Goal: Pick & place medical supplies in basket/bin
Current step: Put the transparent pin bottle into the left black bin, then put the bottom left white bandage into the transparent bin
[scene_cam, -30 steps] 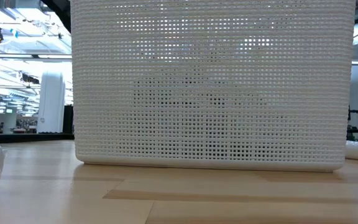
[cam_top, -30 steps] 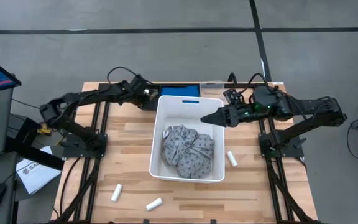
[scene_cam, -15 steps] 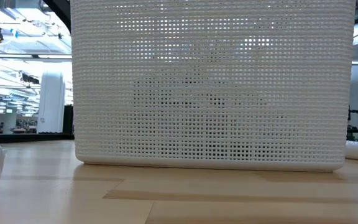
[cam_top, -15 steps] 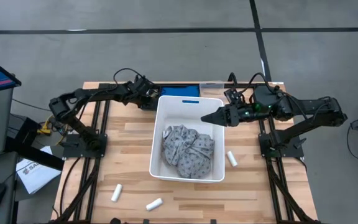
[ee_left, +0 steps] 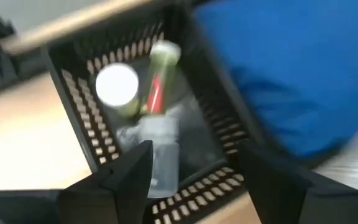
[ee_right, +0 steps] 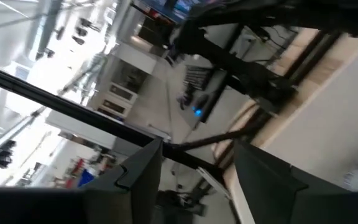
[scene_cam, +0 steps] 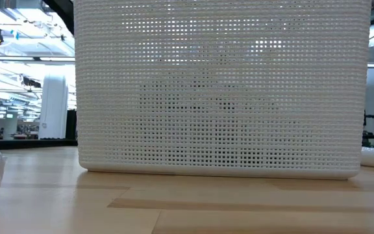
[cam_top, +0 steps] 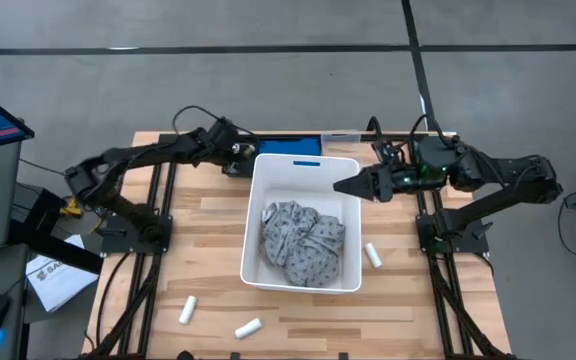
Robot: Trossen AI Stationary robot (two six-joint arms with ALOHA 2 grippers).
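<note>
Grey speckled fabric (cam_top: 302, 243) crumpled in perforated white bin (cam_top: 256, 190); right gripper (cam_top: 340, 186) empty, released; left gripper (ee_left: 191, 165) released.

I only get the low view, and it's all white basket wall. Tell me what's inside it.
Observer: A crumpled grey speckled fabric piece lies in the white basket.
Operator: Count the rolls outside it.
Observer: Three white rolls lie on the table: one right of the basket, two in front.
Operator: Place the claws.
Observer: The right claw hovers open over the basket's right rim. The left claw is open above a black crate of vials behind the basket.
</note>
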